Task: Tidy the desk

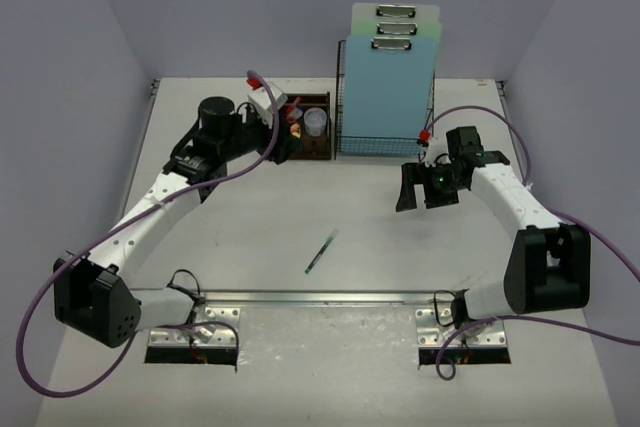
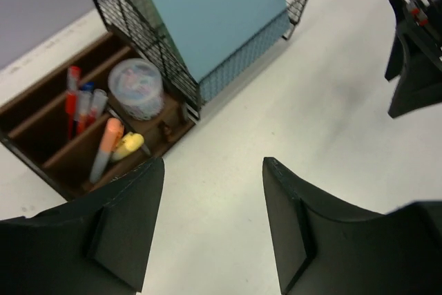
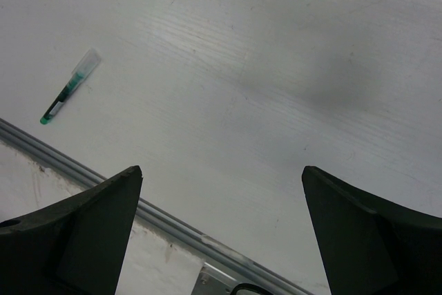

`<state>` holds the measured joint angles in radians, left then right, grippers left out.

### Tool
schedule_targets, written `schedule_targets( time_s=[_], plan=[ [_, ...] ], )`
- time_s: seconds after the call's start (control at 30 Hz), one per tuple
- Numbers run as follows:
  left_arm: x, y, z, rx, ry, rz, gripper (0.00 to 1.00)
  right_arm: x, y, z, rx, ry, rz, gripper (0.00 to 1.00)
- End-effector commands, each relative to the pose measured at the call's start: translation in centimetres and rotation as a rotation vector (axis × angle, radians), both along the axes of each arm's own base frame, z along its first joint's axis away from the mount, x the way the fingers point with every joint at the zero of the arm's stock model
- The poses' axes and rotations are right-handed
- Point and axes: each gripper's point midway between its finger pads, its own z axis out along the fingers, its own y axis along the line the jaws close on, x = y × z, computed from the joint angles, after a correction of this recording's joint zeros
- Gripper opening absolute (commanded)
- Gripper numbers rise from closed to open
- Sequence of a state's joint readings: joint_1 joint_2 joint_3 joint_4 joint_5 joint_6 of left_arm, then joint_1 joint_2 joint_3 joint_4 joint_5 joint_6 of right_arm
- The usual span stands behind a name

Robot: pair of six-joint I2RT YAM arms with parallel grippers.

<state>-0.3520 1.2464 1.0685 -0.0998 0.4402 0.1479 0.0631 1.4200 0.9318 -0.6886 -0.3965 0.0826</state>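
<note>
The white desk [image 1: 250, 237] holds a green pen [image 1: 321, 251] lying loose near its middle; the pen also shows in the right wrist view [image 3: 69, 89]. My left gripper [image 1: 281, 140] is open and empty, hovering over bare desk just in front of the dark-brown wooden organizer [image 2: 48, 144]; nothing lies between its jaws [image 2: 214, 170]. My right gripper [image 1: 426, 193] is open and empty above the desk's right half, apart from the pen, with bare tabletop between its jaws [image 3: 221, 177].
The organizer [image 1: 312, 132] holds red and blue markers [image 2: 77, 101], an orange highlighter [image 2: 105, 148] and a clear round tub [image 2: 137, 88]. A black wire-mesh rack [image 1: 385, 137] with blue and green clipboards [image 1: 392, 67] stands beside it. A metal rail [image 1: 320, 297] runs along the near edge.
</note>
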Motion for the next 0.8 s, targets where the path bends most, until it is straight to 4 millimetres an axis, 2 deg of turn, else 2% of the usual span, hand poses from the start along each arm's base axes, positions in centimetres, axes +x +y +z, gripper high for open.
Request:
schedule_targets(
  time_s=[0.0, 0.07, 0.1, 0.13, 0.23, 0.33, 0.47, 0.63, 0.77],
  plan=[
    [-3.5, -3.2, -2.2, 0.115, 0.038, -0.106, 0.56, 0.6, 0.2, 1.0, 0.009, -0.05, 0.004, 0.99],
    [-6.6, -5.4, -5.3, 0.244, 0.073, -0.195, 0.57, 0.6, 0.2, 0.9, 0.011, -0.048, 0.003, 0.99],
    [-7.5, -5.8, -7.2, 0.306, 0.107, -0.199, 0.57, 0.6, 0.2, 0.9, 0.013, -0.047, 0.004, 0.99],
    [-9.2, -6.6, -8.8, 0.361, 0.15, -0.234, 0.59, 0.6, 0.2, 0.8, 0.012, -0.044, 0.002, 0.99],
    [-12.2, -6.8, -14.4, 0.522, 0.329, -0.252, 0.6, 0.5, 0.2, 0.6, 0.015, -0.039, 0.0, 0.99],
    [-13.7, -6.9, -18.4, 0.62, 0.504, -0.242, 0.57, 0.5, 0.3, 0.5, 0.014, -0.038, 0.002, 0.99],
    [-14.6, -7.4, -21.8, 0.694, 0.654, -0.232, 0.52, 0.3, 0.2, 0.4, 0.012, -0.035, 0.002, 0.99],
    [-14.0, -8.4, -23.7, 0.753, 0.687, -0.221, 0.49, 0.2, 0.1, 0.4, 0.007, -0.037, 0.002, 0.99],
    [-13.5, -9.8, -24.4, 0.747, 0.721, -0.226, 0.47, 0.1, -0.1, 0.3, -0.001, -0.038, 0.004, 0.99]
  ],
)
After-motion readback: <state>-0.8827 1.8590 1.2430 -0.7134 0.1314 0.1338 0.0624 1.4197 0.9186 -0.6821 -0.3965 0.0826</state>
